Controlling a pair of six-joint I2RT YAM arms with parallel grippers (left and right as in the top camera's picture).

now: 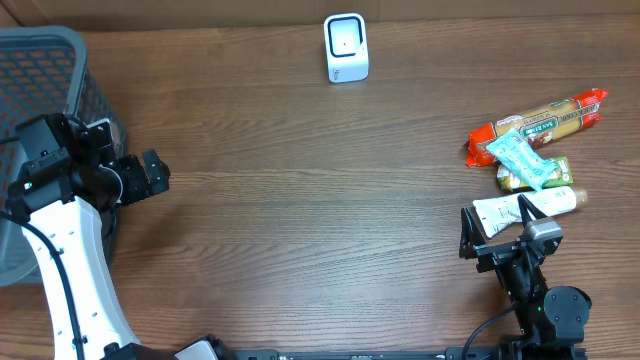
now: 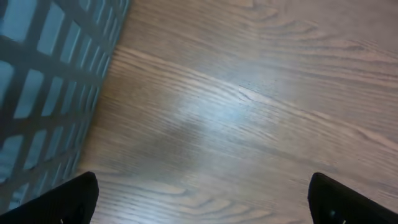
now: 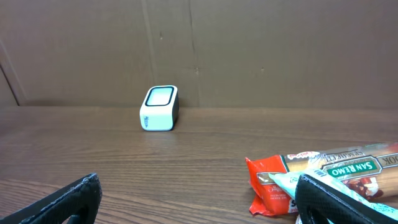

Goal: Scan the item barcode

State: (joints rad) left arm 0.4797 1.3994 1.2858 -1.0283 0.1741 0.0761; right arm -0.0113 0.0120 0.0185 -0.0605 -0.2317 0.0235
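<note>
With left hand (image 1: 140, 170) and right hand (image 1: 497, 222) both spread empty, the white plastic tube (image 1: 552, 200) near the long red pasta packet (image 1: 545, 120) looks light and squashy, best pinched mid-body.

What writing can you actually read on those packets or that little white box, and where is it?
"SAN REMO": green label on the red pasta packet.
"OOK": cut off at the picture's edge, same packet.
Too small or blurred: that packet's other print, the teal sachet, the white tube, the scanner's side mark.
</note>
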